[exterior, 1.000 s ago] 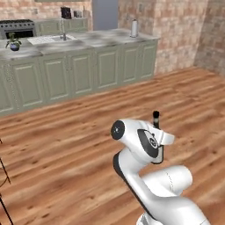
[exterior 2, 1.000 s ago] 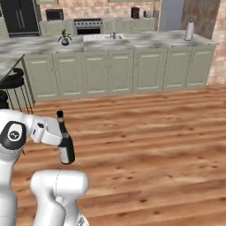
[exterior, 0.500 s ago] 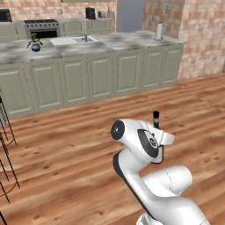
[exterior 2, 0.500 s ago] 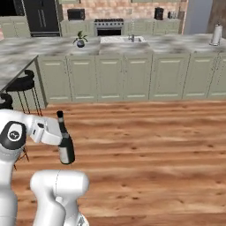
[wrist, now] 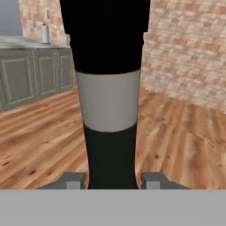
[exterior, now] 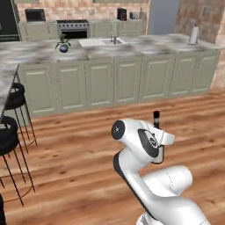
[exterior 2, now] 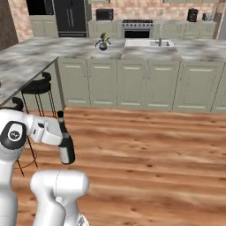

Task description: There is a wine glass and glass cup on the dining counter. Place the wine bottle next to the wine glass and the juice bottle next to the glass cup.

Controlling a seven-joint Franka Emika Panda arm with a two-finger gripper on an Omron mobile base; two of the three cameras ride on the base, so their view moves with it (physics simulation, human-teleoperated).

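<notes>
The base is turning, bringing the dining counter (exterior 2: 26,66) and stools into view; the gripper (exterior 2: 56,134) is carrying the wine bottle (exterior 2: 65,143) clamped upright above the floor; both placements are remaining.

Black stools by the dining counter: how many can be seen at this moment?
2 for sure: in the left base view, one stool stands farther along the dining counter, another stool nearer the camera. A dark shape at the bottom left corner may be a third.
</notes>
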